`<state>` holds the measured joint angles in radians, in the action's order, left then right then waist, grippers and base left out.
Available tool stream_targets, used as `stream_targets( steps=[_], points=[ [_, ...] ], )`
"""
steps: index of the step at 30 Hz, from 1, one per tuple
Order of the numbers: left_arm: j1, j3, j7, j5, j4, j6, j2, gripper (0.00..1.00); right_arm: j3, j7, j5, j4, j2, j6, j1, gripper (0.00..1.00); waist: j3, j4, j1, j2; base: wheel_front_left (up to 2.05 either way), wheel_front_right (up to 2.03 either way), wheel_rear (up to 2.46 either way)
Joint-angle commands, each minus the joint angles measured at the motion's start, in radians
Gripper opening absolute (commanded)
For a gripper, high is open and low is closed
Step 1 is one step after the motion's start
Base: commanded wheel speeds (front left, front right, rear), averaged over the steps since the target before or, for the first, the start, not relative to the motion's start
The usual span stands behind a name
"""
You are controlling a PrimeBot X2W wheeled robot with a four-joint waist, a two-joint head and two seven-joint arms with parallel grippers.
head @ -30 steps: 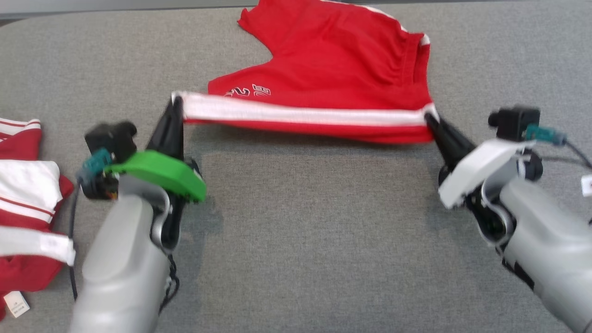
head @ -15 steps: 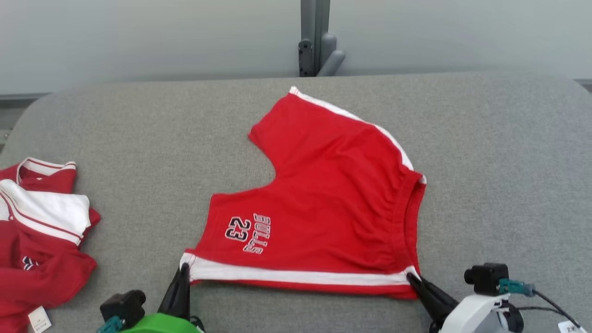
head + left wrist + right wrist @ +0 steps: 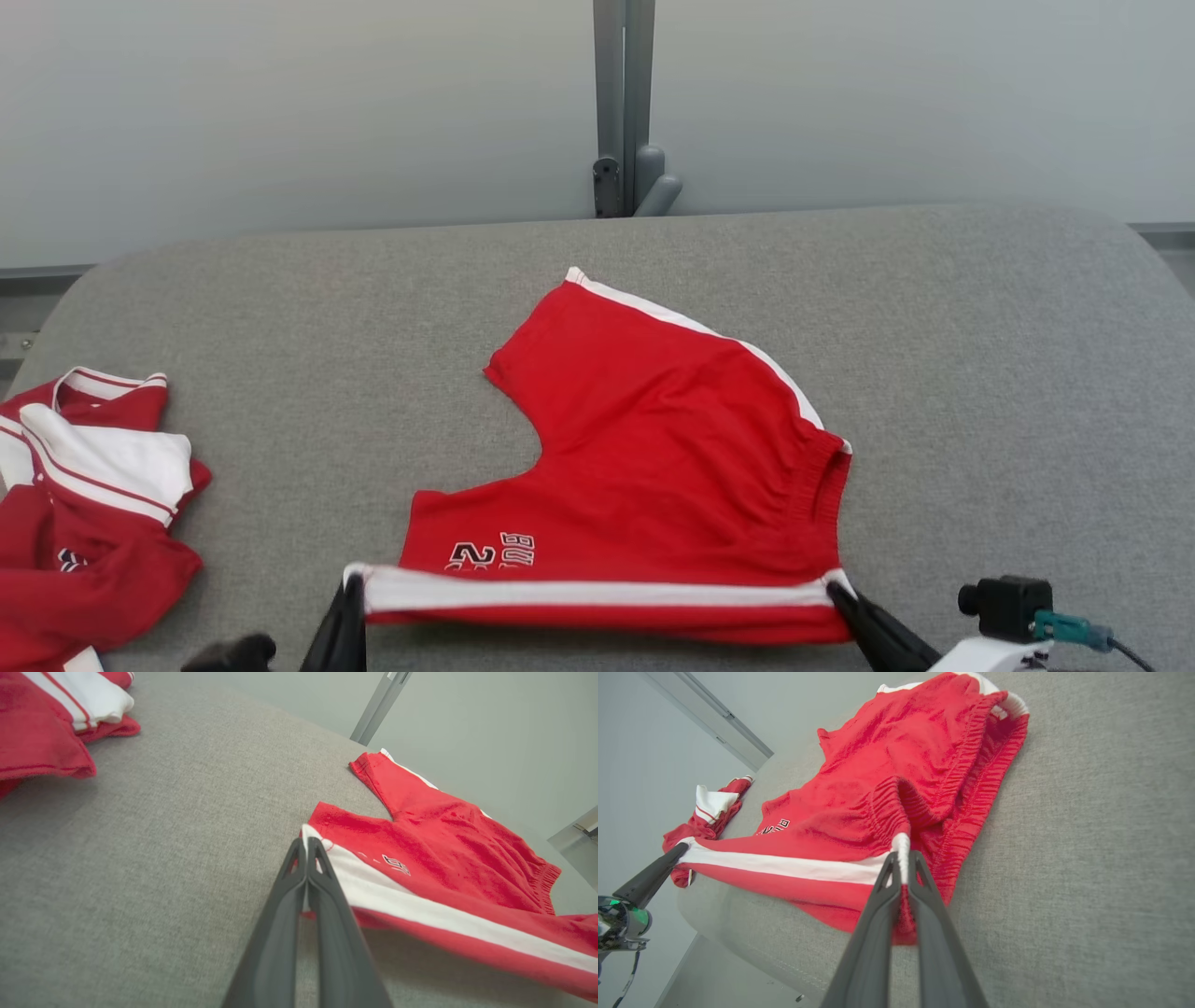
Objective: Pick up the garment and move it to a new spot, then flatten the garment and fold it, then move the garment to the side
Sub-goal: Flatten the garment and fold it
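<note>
I've got left fingers (image 3: 280,914) clamped on the shorts (image 3: 653,448) at the hem corner, right fingers (image 3: 873,933) clamped at the waistband, striped side taut between them over the bench (image 3: 980,355).

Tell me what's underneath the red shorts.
The striped near edge of the red shorts is pinched at its corners by the left claw and the right claw. Below that edge, the grey surface shows. The rest lies flat, hiding whatever is beneath.

One pair red shorts (image 3: 672,448): print (image 3: 490,553) just above white stripe (image 3: 597,594) read "2" and "BU"; remainder hidden.
</note>
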<state>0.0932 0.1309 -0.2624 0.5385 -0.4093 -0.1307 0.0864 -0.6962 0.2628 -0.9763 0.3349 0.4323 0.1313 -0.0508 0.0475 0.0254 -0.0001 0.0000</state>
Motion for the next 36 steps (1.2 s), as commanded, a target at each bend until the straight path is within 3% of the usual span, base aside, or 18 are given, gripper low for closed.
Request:
stream_targets(
  steps=[1, 9, 12, 19, 27, 35, 36],
  points=[
    [-0.072, 0.013, -0.003, -0.025, 0.016, 0.001, 0.021, 0.00, 0.026, 0.003, -0.015, -0.011, -0.005, -0.001, -0.030, 0.00, -0.042, -0.024, 0.0001, 0.0000, 0.00, 0.00, 0.00],
    [-0.423, 0.090, -0.002, -0.082, -0.028, 0.001, 0.065, 0.00, 0.186, 0.003, -0.101, -0.043, -0.090, -0.001, -0.175, 0.00, -0.232, -0.092, 0.0001, 0.0000, 0.00, 0.00, 0.00],
    [-0.651, 0.160, -0.002, -0.108, -0.145, 0.001, 0.086, 0.00, 0.285, 0.003, -0.078, -0.020, -0.169, -0.001, -0.248, 0.00, -0.336, -0.140, 0.0001, 0.0000, 0.00, 0.00, 0.00],
    [-0.901, 0.231, -0.002, -0.144, -0.327, 0.001, 0.090, 0.00, 0.331, 0.003, -0.013, -0.002, -0.267, -0.001, -0.315, 0.00, -0.457, -0.214, 0.0001, 0.0000, 0.00, 0.00, 0.00],
    [-1.096, 0.272, -0.002, -0.186, -0.519, 0.012, 0.087, 0.00, 0.406, 0.003, 0.041, -0.033, -0.335, -0.001, -0.340, 0.00, -0.537, -0.277, 0.0001, 0.0000, 0.00, 0.00, 0.00],
    [-1.174, 0.279, -0.002, -0.215, -0.644, 0.035, 0.083, 0.00, 0.390, 0.003, 0.048, -0.028, -0.367, -0.001, -0.342, 0.00, -0.565, -0.300, 0.0001, 0.0000, 0.00, 0.00, 0.00],
    [-1.179, 0.275, -0.002, -0.213, -0.654, 0.042, 0.083, 0.00, 0.381, 0.003, 0.043, -0.025, -0.369, -0.001, -0.342, 0.24, -0.565, -0.302, 0.0001, 0.0000, 0.00, 0.00, 0.00]
  ],
)
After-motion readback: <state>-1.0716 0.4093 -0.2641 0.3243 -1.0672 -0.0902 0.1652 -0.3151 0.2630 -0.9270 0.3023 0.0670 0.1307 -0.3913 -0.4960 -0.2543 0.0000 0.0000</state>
